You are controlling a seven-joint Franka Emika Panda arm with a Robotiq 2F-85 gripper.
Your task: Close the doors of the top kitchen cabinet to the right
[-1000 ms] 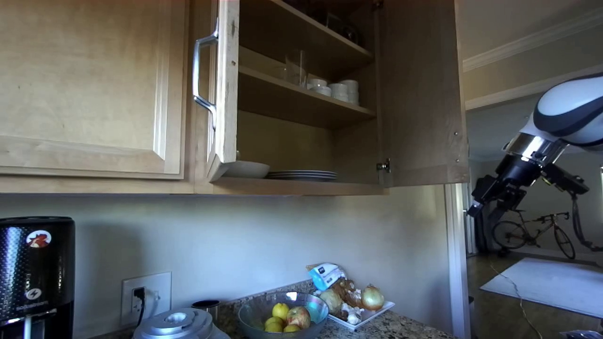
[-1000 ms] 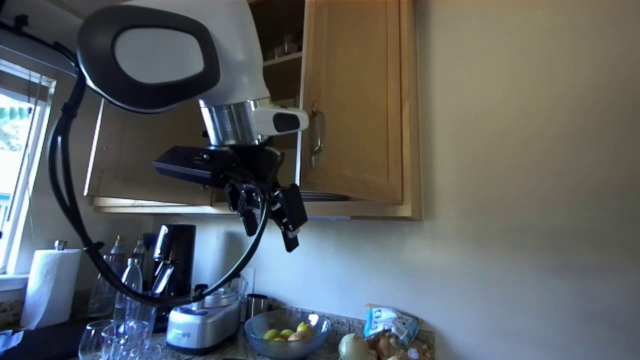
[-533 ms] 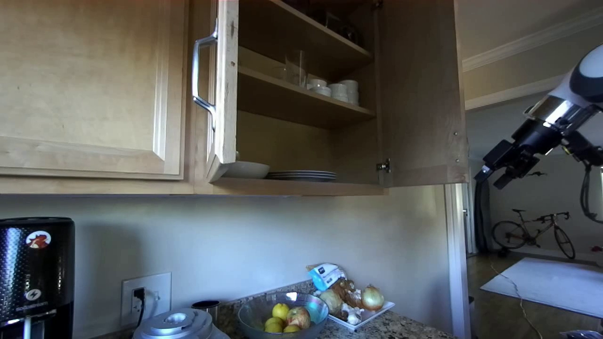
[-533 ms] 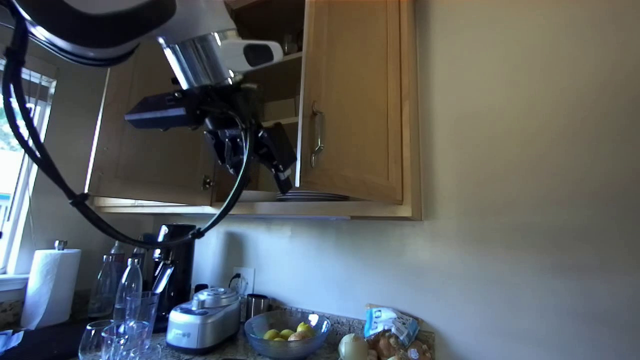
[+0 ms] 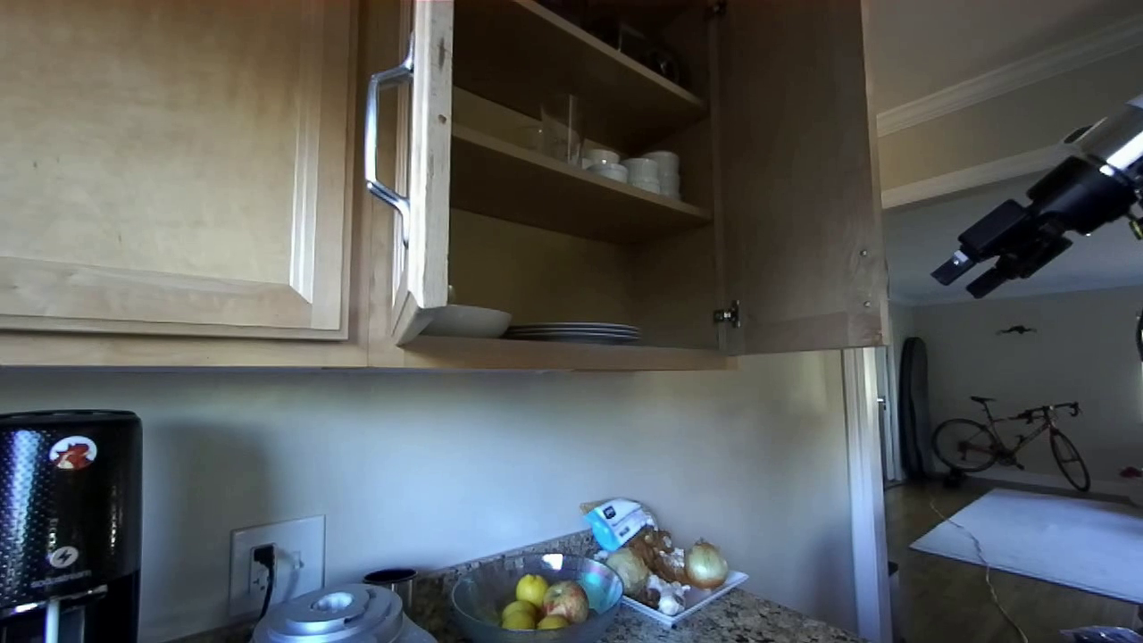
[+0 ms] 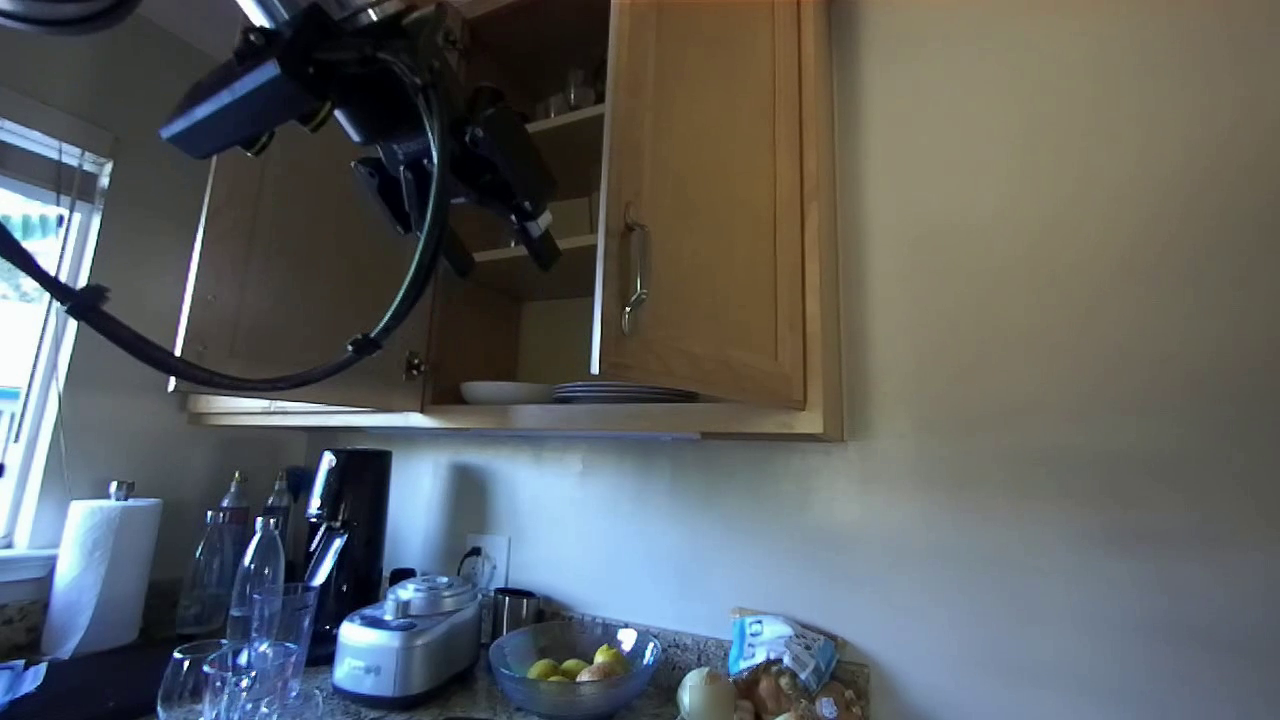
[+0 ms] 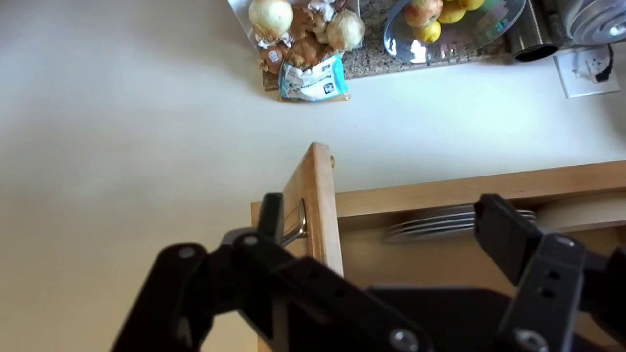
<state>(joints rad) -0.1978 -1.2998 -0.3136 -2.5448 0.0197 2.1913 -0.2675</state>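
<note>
The top kitchen cabinet (image 5: 580, 358) stands open, also in an exterior view (image 6: 640, 419) and the wrist view (image 7: 406, 199). Its two doors both stand outward. The right door (image 6: 705, 180) shows its outer face and silver handle; its inner face shows in an exterior view (image 5: 799, 179). The left door shows edge-on with its handle (image 5: 430, 161) and by its inner face (image 6: 290, 290). My gripper (image 5: 966, 277) is open and empty, in front of the opening (image 6: 502, 255). In the upside-down wrist view, one finger of the gripper (image 7: 381, 208) overlaps the right door (image 7: 320, 195) and handle; contact cannot be told.
Plates (image 6: 620, 393) and a white bowl (image 6: 505, 393) sit on the bottom shelf. A wider-doored cabinet (image 5: 152, 161) adjoins. Below stand a glass fruit bowl (image 6: 515, 675), onions (image 6: 705, 695), a food processor (image 6: 400, 650) and drinking glasses (image 6: 180, 690). A cable loop (image 6: 230, 383) hangs from the arm.
The arm and gripper have risen, moving up and right in an exterior view and up and left in an exterior view. The gripper stays open. Both doors have not moved.
</note>
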